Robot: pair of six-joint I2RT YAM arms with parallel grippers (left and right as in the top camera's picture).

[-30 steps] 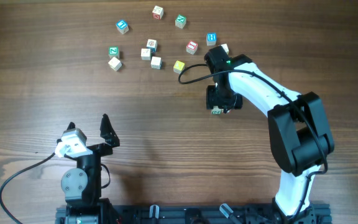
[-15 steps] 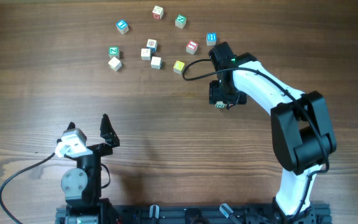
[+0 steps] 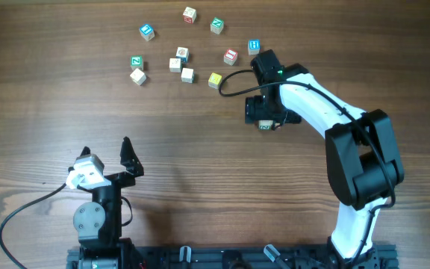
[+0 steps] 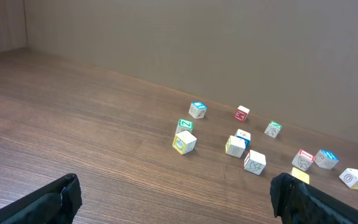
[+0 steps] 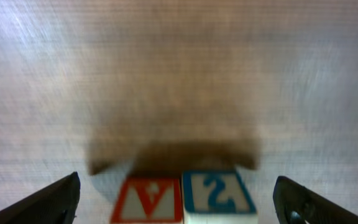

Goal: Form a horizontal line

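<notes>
Two small wooden cubes stand side by side and touching on the table, a red-framed cube (image 5: 146, 199) on the left and a blue-framed cube (image 5: 218, 196) on the right. My right gripper (image 5: 182, 205) hangs straight over this pair, open, with its fingers (image 5: 51, 200) well clear on both sides. From overhead the right gripper (image 3: 264, 112) hides most of the pair, and only one cube edge (image 3: 264, 126) peeks out. A yellow-faced cube (image 3: 215, 79) lies loose to the upper left. My left gripper (image 3: 107, 147) rests open and empty near the front; the left wrist view shows the left gripper (image 4: 179, 202) above bare wood.
Several loose cubes lie scattered at the back of the table, among them a blue cube (image 3: 147, 31), a green cube (image 3: 216, 25), a red cube (image 3: 231, 56) and a pale cube (image 3: 137, 75). A black cable (image 3: 230, 84) loops beside the right wrist.
The right gripper moved a little toward the back, then spread its jaws wide, letting go of the cube beneath it. The left arm has not moved.
</notes>
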